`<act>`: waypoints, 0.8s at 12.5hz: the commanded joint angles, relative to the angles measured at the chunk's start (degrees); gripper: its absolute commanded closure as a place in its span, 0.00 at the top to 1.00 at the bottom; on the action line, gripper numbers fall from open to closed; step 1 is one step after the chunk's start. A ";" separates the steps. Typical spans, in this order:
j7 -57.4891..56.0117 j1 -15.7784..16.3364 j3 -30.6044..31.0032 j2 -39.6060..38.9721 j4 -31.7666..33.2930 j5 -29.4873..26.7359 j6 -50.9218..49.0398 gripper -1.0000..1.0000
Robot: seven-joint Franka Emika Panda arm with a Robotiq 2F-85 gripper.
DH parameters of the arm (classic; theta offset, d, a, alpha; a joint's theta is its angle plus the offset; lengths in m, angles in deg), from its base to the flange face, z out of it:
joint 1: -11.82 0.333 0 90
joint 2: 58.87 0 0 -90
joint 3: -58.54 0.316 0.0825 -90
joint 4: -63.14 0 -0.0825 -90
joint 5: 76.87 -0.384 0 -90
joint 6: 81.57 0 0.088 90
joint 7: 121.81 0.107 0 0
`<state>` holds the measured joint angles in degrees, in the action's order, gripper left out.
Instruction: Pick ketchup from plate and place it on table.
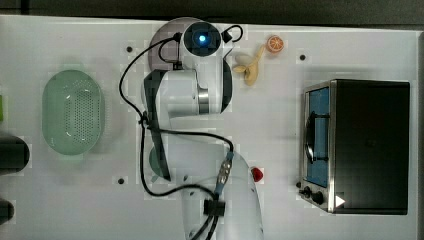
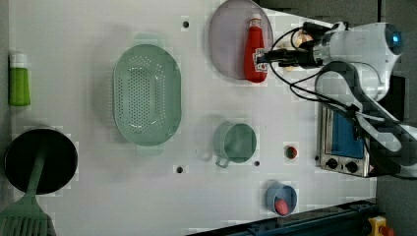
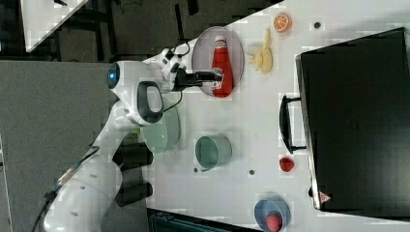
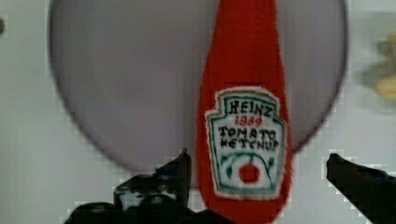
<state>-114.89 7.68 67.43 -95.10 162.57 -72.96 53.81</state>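
We see the gripper [image 4: 257, 179] spread wide — ketchup [image 4: 245, 121] lying flat on the plate [image 4: 135, 84], its labelled lower body between the fingers [image 4: 180, 175], not pinched.

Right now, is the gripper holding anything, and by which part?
Nothing is held. The gripper is open, its fingers either side of the ketchup lying on the plate.

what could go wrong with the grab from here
The open gripper straddles only the base end of the ketchup, so the bottle may pivot or slip when lifted. The bottle lies flat on the plate; fingers pressing down could tip or drag the plate toward the banana.
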 commanded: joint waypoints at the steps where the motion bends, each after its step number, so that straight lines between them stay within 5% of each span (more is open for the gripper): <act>1: -2.40 0.19 -0.48 -3.46 -1.64 0.46 3.28 1.00; 10: -2.38 0.69 -0.53 -8.61 -3.68 0.46 7.73 0.96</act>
<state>-115.72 7.73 67.08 -104.08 159.94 -72.67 60.94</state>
